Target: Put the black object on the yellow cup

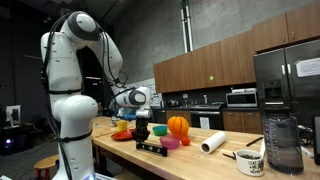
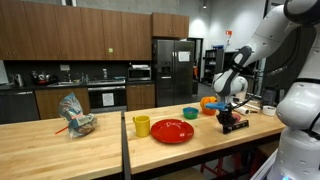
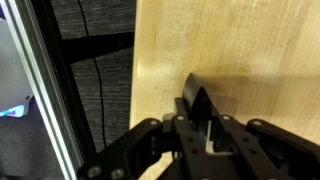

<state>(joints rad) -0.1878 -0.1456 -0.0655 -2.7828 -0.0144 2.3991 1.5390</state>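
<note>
Kitchen, pale wooden tabletop (image 2: 190, 155) (dark cabinets (image 2: 60, 30) behind): we see the end effector (image 3: 203, 128) clenched on the black bar (image 3: 197, 95).

- Arm (image 1: 72, 60): glossy white rounded shells that swell at each joint, with dark grey bands at the seams
- Base (image 1: 75, 125): a wide white column, smooth and unmarked
- Wrist (image 1: 132, 98): pale grey housing with a dark round face
- Gripper (image 1: 141, 127): matt black, with jointed black bar linkages showing in the wrist view
</note>
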